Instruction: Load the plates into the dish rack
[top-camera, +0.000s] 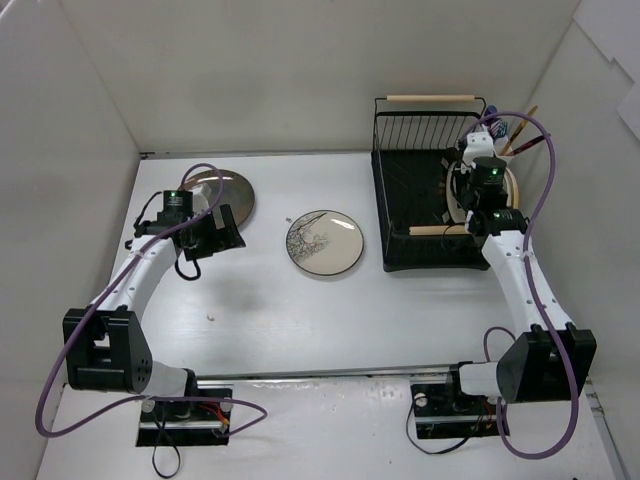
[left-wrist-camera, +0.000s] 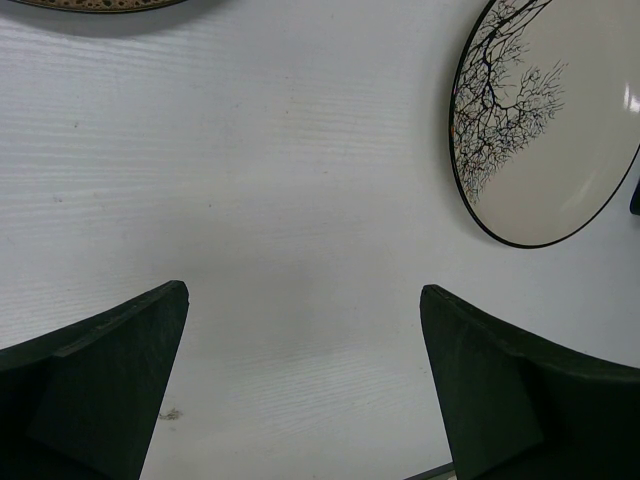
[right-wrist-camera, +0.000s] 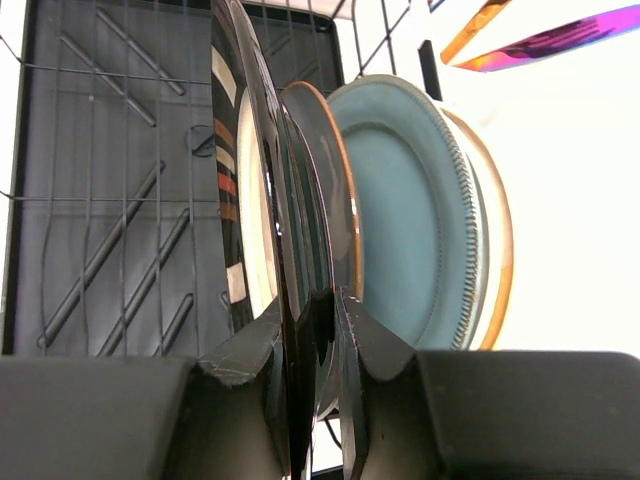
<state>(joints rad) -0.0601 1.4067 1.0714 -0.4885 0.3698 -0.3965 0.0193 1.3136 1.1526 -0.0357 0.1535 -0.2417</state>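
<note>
As seen from above, dish rack (top-camera: 405, 200): black wire on a black tray, wooden rod handles at both ends, at least five plates standing on edge inside.
Right gripper (right-wrist-camera: 318, 335): narrow, pinching rim of dark glossy plate (right-wrist-camera: 262, 180); possibly bronze-rimmed plate (right-wrist-camera: 335, 190) too, hard to separate.
Racked plates: upright, faces turned sideways to the fingers; teal plate (right-wrist-camera: 410, 220) and tan plate (right-wrist-camera: 497, 240) right of them.
Utensils (right-wrist-camera: 540, 42): ahead-right, one iridescent purple, one orange.
Left gripper (left-wrist-camera: 303, 292): wide, nothing between fingers, over bare table (left-wrist-camera: 250, 180).
Branch-pattern plate (left-wrist-camera: 555, 120): flat, ahead-right of left gripper; cream, dark rim.
Brown plate (left-wrist-camera: 90, 3): flat, ahead-left, mostly cut off.
</note>
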